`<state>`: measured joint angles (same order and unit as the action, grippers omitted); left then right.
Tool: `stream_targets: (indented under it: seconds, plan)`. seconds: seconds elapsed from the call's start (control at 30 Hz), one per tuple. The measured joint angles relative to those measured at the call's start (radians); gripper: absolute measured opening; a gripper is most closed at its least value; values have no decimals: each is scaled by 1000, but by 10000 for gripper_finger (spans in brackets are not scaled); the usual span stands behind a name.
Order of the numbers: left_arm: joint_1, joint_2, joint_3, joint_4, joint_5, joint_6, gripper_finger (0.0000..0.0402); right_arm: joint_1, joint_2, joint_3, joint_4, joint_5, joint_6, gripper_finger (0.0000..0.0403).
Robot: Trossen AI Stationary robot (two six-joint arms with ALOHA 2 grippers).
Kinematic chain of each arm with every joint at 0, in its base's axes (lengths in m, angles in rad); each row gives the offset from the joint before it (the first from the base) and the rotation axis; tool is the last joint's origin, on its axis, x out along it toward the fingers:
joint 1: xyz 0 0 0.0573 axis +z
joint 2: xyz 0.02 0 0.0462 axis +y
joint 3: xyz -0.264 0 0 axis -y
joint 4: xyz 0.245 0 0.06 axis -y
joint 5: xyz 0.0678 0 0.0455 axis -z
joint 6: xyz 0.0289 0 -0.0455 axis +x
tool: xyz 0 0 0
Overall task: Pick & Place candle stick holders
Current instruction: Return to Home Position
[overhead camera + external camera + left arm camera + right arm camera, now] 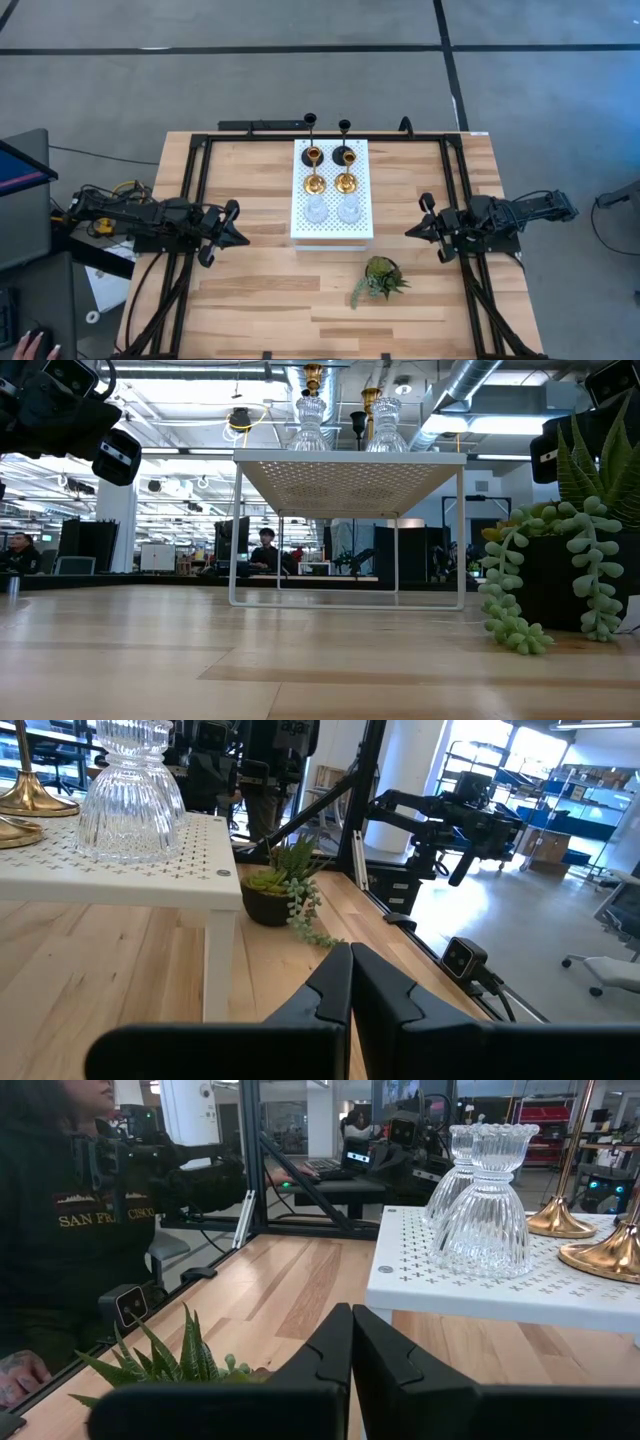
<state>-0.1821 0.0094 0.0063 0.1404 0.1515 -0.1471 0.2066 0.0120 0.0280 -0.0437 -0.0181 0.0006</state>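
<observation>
Although both grippers are in view at the two sides of the table (250, 290), nothing is held by either. The left gripper (241, 238) is placed above the wood to the left of the shelf (332, 233), well apart from it. Its fingers (325, 990) are pressed together and pointed toward the shelf. The right gripper (410, 231) is placed likewise at the right side, and its fingers (325, 1350) are also closed on nothing and pointed inward.

All six candle holders are stood upright on the white perforated shelf, which is raised on thin legs at the middle of the table, toward its far edge. They are arranged in two columns of three. The black candle holders (311, 154) are set in the far row, the gold candle holders (315, 185) in the middle row, and the glass candle holders (315, 210) in the near row, closest to the shelf's front edge. Within each row the two are set side by side and close together; whether they touch cannot be told.

A small green plant (380, 277) in a dark pot is set on the table near the shelf's front right corner, apart from it. A person in a dark sweatshirt (70, 1220) is seen beyond the table edge in the right wrist view.
</observation>
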Motion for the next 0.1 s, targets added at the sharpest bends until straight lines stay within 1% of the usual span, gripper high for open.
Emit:
stream_targets:
  seconds: [0.1]
  plan:
    - [0, 0, 0, 0, 0, 0, 6, 0, 0, 0, 0, 0, 0, 0]
